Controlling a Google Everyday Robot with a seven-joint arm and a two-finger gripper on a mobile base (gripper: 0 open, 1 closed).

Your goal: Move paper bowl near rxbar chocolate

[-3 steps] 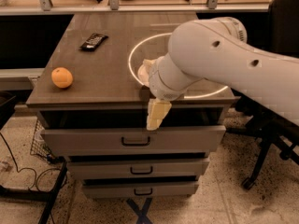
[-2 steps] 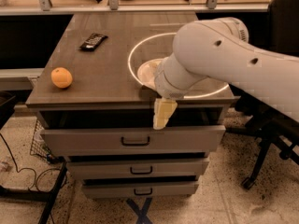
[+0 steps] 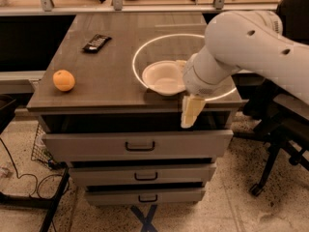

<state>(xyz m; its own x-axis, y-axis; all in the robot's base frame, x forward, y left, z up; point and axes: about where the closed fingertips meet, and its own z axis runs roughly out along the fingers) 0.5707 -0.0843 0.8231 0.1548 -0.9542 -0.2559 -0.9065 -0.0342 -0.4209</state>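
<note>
The white paper bowl (image 3: 163,77) sits on the dark wooden table top (image 3: 111,66), near its front edge and right of the middle. The rxbar chocolate (image 3: 96,42), a black flat bar, lies at the back left, well apart from the bowl. My gripper (image 3: 189,108) is at the bowl's right rim and hangs down over the table's front edge. The thick white arm (image 3: 241,42) comes in from the right and hides the bowl's right edge.
An orange fruit (image 3: 63,80) lies at the front left of the table. A bright ring of light (image 3: 137,52) circles the bowl on the table top. Drawers (image 3: 140,145) are below. An office chair base (image 3: 270,173) stands at the right.
The arm and gripper have moved to the right along the table's front edge, uncovering more of the paper bowl. The bowl, the bar and the orange have stayed in place.
</note>
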